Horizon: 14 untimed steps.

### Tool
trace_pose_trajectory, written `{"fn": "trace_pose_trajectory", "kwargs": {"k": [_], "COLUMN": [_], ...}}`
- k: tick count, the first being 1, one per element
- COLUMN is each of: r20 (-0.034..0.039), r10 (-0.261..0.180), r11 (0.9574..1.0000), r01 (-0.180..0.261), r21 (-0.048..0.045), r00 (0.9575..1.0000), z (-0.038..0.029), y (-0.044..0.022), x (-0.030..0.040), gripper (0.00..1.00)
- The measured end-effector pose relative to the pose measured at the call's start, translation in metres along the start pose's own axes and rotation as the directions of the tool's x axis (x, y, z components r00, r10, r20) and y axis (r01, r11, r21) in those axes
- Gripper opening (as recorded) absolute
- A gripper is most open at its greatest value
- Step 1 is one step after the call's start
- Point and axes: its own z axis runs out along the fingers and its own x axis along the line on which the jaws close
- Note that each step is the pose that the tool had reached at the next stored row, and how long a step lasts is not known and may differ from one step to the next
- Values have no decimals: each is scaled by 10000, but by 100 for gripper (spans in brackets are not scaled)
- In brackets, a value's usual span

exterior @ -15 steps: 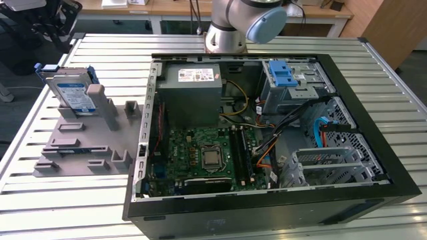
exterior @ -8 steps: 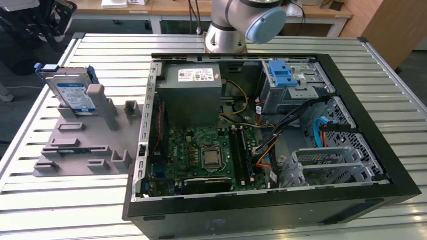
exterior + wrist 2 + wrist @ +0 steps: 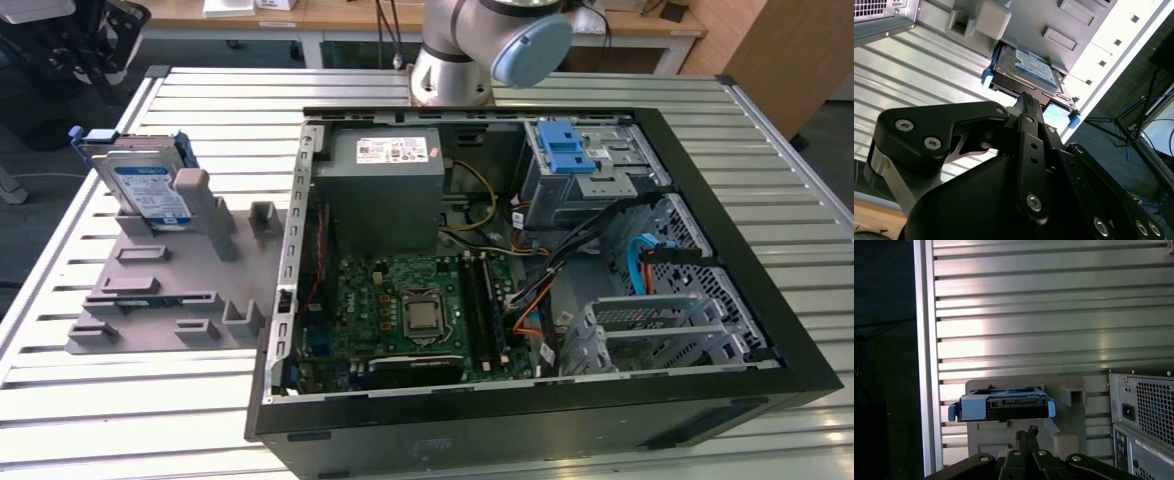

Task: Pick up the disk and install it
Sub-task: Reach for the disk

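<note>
The disk leans in the grey fixture, at the exterior view's left of the open computer case (blue-and-white label, print unreadable). The first wrist view shows its connector edge. The gripper is near it, jaws pressed together, empty.

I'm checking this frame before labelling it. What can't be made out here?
- Exterior view: the arm is cut off by the top edge.
- Exterior view: a post of the grey fixture covers part of the disk.
- Second wrist view: the gripper hides part of the disk's near end.
</note>
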Motion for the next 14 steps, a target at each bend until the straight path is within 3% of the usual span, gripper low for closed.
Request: {"fn": "trace_pose_trajectory", "kwargs": {"k": [8,14], "r20": [3,1], "r10": [0,0], "r11": [10000,10000], "r01": [0,0], "r21": [59,60], "r00": [10000,10000], "z": [62,90], "y": [-6,2], "x": [81,194], "gripper": [11,11]}}
